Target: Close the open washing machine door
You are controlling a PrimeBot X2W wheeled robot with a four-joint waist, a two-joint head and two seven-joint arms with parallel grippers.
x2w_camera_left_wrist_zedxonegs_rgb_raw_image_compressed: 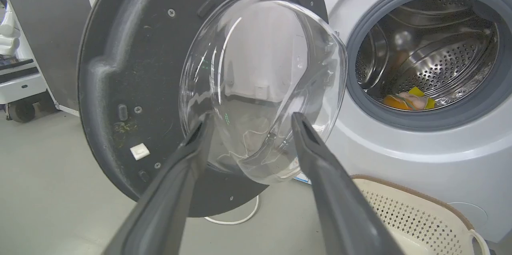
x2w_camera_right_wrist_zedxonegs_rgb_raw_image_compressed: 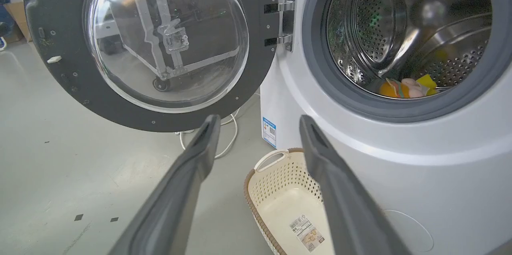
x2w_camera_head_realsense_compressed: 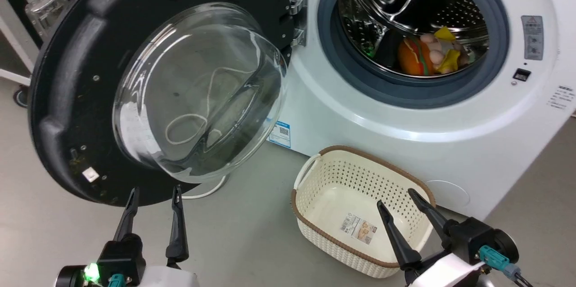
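A: Where do the grippers stand?
B: The left gripper point(x2w_camera_head_realsense_compressed: 155, 189), its fingers apart and empty, points at the lower edge of the round washing machine door point(x2w_camera_head_realsense_compressed: 67, 75), which has a glossy black ring and a bulging clear glass window. The right gripper point(x2w_camera_head_realsense_compressed: 396, 197) — also spread, holding nothing — hovers over a cream perforated plastic basket point(x2w_camera_head_realsense_compressed: 373, 154).
A: And the door?
B: Swung wide open on its metal hinge point(x2w_camera_head_realsense_compressed: 299, 15) — left of the grey-rimmed steel drum mouth point(x2w_camera_head_realsense_compressed: 414, 93).

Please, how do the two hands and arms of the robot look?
The left hand and right hand each have two long, dark, tapered fingers on a black block, a teal plug and a white forearm. The left shows a green light; the right, a grey cable.
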